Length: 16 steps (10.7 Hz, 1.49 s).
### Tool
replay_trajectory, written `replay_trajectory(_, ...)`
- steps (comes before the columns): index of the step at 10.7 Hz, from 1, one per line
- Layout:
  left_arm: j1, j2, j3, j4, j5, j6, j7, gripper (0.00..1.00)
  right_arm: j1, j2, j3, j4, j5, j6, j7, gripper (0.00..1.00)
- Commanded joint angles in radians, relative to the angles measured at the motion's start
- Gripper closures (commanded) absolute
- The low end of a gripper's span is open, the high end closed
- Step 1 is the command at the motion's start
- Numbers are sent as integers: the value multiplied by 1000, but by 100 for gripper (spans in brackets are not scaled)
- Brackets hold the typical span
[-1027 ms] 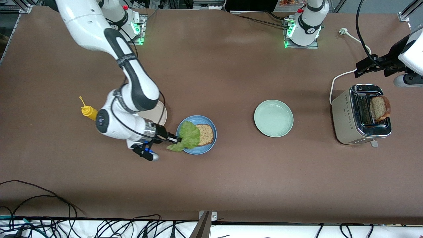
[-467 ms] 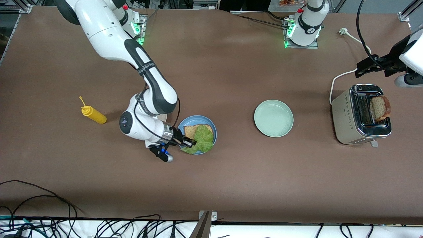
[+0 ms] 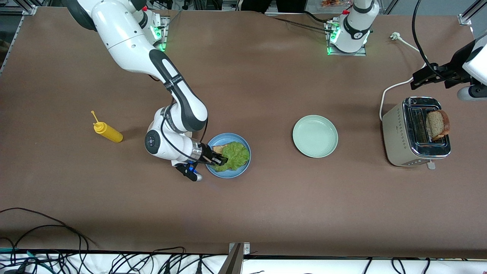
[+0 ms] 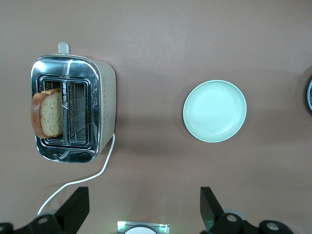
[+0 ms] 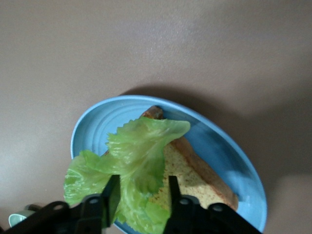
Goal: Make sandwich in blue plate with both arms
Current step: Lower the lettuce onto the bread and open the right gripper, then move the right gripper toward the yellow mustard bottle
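one ruffled green lettuce leaf point(image 3: 234, 154) lies on the speckled tan bread slice point(image 5: 195, 178) in the round blue plate point(image 3: 228, 174), between the right end effector's point(image 5: 141, 192) parted fingers; the left end effector point(image 4: 141, 207), spread wide, waits above the tabletop point(image 3: 266, 205).

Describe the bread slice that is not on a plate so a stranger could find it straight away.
Look to the left arm's end of the table, where a silver toaster stands with a white cord. The bread slice sticks up out of one of its slots. Unlike the slice on the blue plate, it stands on edge and has no lettuce over it.
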Motion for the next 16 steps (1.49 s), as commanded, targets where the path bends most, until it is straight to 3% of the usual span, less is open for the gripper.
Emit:
replay_trajectory(1,4,11,-10,28,16,-15,-7,0,2,-94,-25,-19,-152,-89,0,0)
replay_trajectory(6,6,9,-8,28,14,-15,-7,0,-6,-267,-25,-14,-573,-379,-44,0)
replay_trajectory(8,6,9,-10,28,14,-15,-7,0,-6,-347,-55,-16,-592,-532,-161,0)
replay_trajectory(12,4,8,-13,28,13,-15,-12,0,-6,-459,-127,-19,-599,-706,-310,0)
replay_trajectory(13,4,8,-14,28,13,-15,-30,0,-4,-508,-146,-52,-599,-721,-339,0)
replay_trajectory(16,3,8,-18,28,14,-15,-47,0,-93,-709,-146,-294,-602,-665,-505,0)
